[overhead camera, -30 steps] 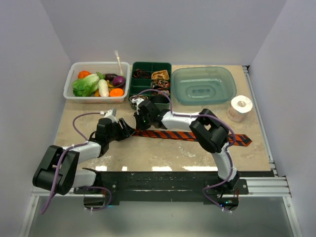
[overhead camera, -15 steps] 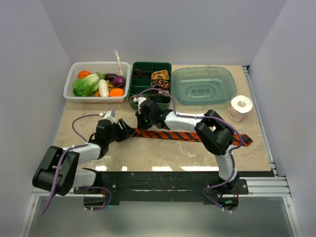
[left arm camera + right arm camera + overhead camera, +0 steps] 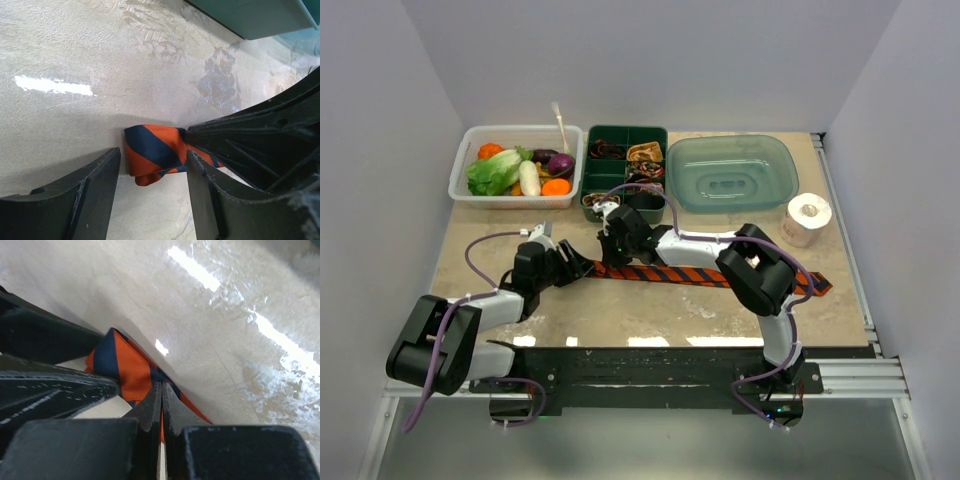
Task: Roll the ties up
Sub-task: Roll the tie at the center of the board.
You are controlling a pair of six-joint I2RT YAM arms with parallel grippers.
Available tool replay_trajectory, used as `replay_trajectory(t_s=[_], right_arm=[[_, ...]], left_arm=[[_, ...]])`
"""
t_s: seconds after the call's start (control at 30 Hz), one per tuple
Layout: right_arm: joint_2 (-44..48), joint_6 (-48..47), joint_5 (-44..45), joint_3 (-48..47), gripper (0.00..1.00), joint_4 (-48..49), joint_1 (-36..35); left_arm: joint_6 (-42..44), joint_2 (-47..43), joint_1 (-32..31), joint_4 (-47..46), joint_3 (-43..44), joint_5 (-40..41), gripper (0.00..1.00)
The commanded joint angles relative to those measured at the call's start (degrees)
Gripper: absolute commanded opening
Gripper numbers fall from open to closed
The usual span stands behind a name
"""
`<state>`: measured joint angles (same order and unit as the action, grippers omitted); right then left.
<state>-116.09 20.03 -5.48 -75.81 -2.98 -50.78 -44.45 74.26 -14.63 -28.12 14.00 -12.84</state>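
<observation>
Across the bench (image 3: 650, 310), seen from above, the striped tie (image 3: 700, 274) lies flat between both arms. Left wrist: left pincer (image 3: 152, 159) stands half-spread around the tie's folded end. Right wrist: right pincer (image 3: 161, 386) is closed tight, tips touching that fold.

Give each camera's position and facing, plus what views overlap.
Top external: above and behind the arms, looking down at the table; both arms show.
Left wrist: low over the table, facing the striped tie's folded end between its open left pincer.
Right wrist: low, looking along the shut right pincer touching the tie.
Shared: both wrist views show that tie end.
</observation>
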Motion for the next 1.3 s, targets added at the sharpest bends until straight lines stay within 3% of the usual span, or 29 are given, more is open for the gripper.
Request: replay_trajectory(t_s=[0.0, 0.33, 0.53, 0.8, 0.87, 0.97, 1.27], right_arm=[[0.9, -0.8, -0.1, 0.6, 0.00, 1.6, -0.6], [-0.8, -0.7, 1.3, 1.7, 0.00, 2.2, -0.7], [0.3, -0.4, 1.2, 3.3, 0.00, 2.7, -0.8], [0.8, -0.6, 0.6, 2.9, 0.00, 4.9, -1.1], [1.0, -0.5, 0.4, 2.4, 0.00, 4.9, -1.2], [0.8, -0.5, -0.1, 1.1, 0.00, 4.7, -1.7], [-2.2, -0.1, -1.0, -4.1, 0.00, 3.7, -3.4]], left_arm=[[-0.7, 0.5, 0.6, -2.6, -1.0, 0.2, 0.61], [-2.3, 3.4, 0.7, -5.4, -1.2, -1.4, 0.56], [-3.1, 4.1, 0.6, -7.6, -2.0, -0.6, 0.46], [-2.2, 3.6, 0.7, -8.0, -1.9, -0.4, 0.24], [-1.1, 3.2, 0.7, -6.4, -1.1, -0.4, 0.15], [0.8, 1.5, 0.7, -3.0, 0.1, 0.6, 0.09], [8.6, -6.0, 0.7, 13.2, 7.0, 7.9, 0.04]])
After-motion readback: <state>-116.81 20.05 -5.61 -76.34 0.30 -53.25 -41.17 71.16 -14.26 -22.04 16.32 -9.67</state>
